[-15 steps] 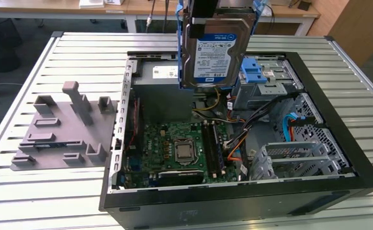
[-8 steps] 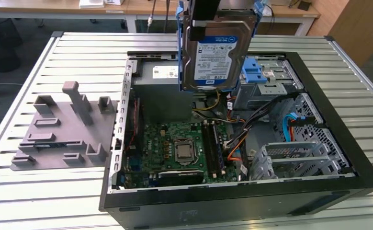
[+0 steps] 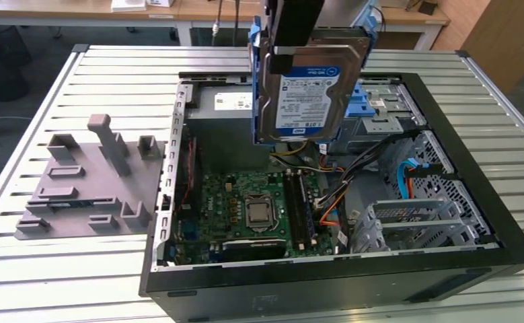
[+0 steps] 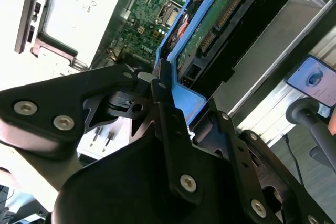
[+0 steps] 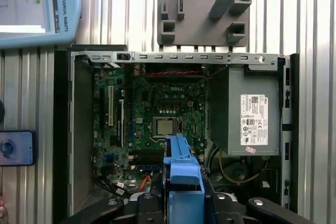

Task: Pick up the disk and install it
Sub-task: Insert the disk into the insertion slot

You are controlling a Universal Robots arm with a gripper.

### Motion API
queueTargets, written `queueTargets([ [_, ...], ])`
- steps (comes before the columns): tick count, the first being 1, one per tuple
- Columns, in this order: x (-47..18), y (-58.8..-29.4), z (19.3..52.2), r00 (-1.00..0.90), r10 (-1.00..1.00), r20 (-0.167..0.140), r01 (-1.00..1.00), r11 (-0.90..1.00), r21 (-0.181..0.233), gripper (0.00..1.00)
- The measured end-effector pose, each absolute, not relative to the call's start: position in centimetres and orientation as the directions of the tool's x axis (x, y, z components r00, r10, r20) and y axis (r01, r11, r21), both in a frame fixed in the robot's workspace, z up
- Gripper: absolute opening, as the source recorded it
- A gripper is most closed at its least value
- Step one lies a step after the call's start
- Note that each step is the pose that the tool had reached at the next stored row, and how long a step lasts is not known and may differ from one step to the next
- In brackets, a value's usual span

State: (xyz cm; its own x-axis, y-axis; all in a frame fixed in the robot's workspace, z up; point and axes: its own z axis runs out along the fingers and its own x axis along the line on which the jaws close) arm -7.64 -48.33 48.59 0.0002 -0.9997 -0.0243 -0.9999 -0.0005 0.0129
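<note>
- The black two-finger gripper [image 3: 292, 59] holds the disk [image 3: 303, 94], a flat rectangular silver hard drive with a blue-and-white label and blue plastic side rails.
- In the second wrist view, the gripper [image 4: 184, 98] is closed on the disk [image 4: 223, 17]. One black finger [image 4: 160, 85] presses flat against a blue rail, and no gap shows between the pad and the plastic.
- In the first wrist view, a blue rail of the disk [image 5: 181, 169] rises from between the parts of the gripper [image 5: 181, 205].
- The disk hangs on edge in the air above the open black desktop computer case [image 3: 477, 266]. Its label faces the exterior camera.
- In the exterior view, the disk appears over the far part of the case. The large grey power-supply box [image 3: 226, 111] is toward that view's left, and the grey metal drive bay [image 3: 396, 111] is toward its right.
- The green motherboard [image 3: 243, 202] lies exposed on the floor of the case, below the disk. Its square silver processor socket [image 3: 259, 212] sits near the middle of the board.
- The case lies on a slatted light-grey metal table [image 3: 64, 276].
- A grey plastic fixture plate with upright blocks [image 3: 82, 192] rests on the table just beside the case, on the exterior view's left.
</note>
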Motion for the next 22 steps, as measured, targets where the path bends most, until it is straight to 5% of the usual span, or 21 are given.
queueTargets([
  [22, -5.7, -50.9, 48.1, 0.0, -1.0, -0.024, -1.0, 0.0, 0.013, 0.36],
])
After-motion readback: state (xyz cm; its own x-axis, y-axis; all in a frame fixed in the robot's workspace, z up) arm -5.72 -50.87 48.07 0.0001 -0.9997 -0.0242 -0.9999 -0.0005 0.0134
